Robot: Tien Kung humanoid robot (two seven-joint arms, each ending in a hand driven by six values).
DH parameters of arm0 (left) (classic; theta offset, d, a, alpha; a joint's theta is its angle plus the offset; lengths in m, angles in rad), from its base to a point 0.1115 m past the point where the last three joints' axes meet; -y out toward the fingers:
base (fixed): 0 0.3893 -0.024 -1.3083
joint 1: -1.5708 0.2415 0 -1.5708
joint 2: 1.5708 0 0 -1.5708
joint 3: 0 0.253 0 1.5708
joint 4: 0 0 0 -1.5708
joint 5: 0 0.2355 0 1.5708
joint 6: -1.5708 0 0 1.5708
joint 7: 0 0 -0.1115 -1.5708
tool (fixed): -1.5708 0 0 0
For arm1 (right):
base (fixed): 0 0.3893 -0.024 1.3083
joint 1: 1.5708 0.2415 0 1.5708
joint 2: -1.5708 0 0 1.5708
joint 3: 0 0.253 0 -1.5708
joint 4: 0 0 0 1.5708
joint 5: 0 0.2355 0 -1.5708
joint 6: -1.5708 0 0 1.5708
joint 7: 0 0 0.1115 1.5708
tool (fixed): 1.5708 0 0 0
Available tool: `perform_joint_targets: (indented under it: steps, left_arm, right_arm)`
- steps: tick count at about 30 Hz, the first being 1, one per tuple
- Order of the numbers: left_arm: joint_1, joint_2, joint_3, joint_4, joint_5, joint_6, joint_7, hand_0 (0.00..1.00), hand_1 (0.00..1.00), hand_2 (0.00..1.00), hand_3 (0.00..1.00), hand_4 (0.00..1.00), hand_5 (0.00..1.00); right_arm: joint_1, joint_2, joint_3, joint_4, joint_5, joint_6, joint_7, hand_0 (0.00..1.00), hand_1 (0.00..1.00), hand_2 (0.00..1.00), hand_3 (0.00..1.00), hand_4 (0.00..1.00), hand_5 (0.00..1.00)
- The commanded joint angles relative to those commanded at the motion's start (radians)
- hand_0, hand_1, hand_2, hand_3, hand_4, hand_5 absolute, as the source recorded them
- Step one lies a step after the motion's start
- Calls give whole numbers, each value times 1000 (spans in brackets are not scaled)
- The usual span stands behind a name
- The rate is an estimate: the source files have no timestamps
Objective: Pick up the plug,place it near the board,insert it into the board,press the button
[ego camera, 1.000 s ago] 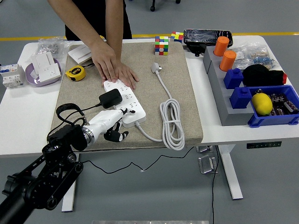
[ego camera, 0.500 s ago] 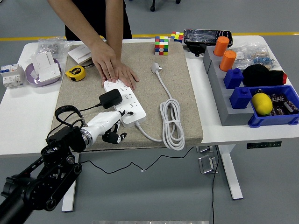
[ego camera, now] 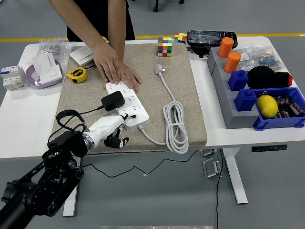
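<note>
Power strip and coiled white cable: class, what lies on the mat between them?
In the head view, only bare beige mat separates the power strip from the coiled white cable; nothing else lies there.

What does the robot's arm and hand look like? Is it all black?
Not all black. The left arm is black and chunky, with round joints, and a thin black cable loops over its wrist. The left hand is white and silver with dark fingertips. The right arm isn't in view. The person's forearms are bare below a dark top.
</note>
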Motion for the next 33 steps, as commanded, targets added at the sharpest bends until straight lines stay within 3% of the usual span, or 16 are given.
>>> perform_joint_targets:
  steps: [12, 15, 16, 21, 22, 27, 28, 33]
  left_arm:
    - [6, 5, -66, -126, 0, 20, -6, 194, 39, 152, 869, 623, 2]
    - [-4, 10, -73, -153, 0, 56, -14, 194, 39, 152, 869, 623, 2]
    - [-11, 11, -77, -157, 0, 78, -20, 233, 160, 256, 860, 620, 2]
    - [-33, 3, -106, -160, -95, 160, -56, 233, 160, 256, 860, 620, 2]
    - [-37, 1, -111, -160, -118, 163, -59, 464, 578, 544, 841, 691, 63]
    - [-61, -12, -140, -141, -270, 176, -64, 464, 578, 544, 841, 691, 63]
    - [-67, -13, -146, -132, -315, 172, -60, 900, 986, 978, 983, 998, 367]
    - [-96, -17, -166, -83, -450, 144, -40, 900, 986, 978, 983, 998, 367]
  right_arm:
    - [-2, 2, -2, 1, 1, -4, -2, 832, 822, 801, 833, 998, 998]
    - [-1, 3, -2, 2, 0, -4, -2, 832, 822, 801, 833, 998, 998]
    - [0, 3, -1, 2, 0, -5, -2, 832, 822, 801, 833, 998, 998]
    - [3, 3, 2, 3, -2, -8, -2, 832, 822, 801, 833, 998, 998]
    - [3, 3, 1, 2, -1, -8, -3, 832, 821, 801, 833, 998, 998]
    - [2, 4, 2, 2, 1, -9, -3, 832, 821, 801, 833, 998, 998]
    - [2, 4, 2, 2, 1, -9, -3, 832, 821, 801, 833, 998, 998]
    - [5, 3, 4, 3, 0, -10, -3, 832, 821, 801, 833, 998, 998]
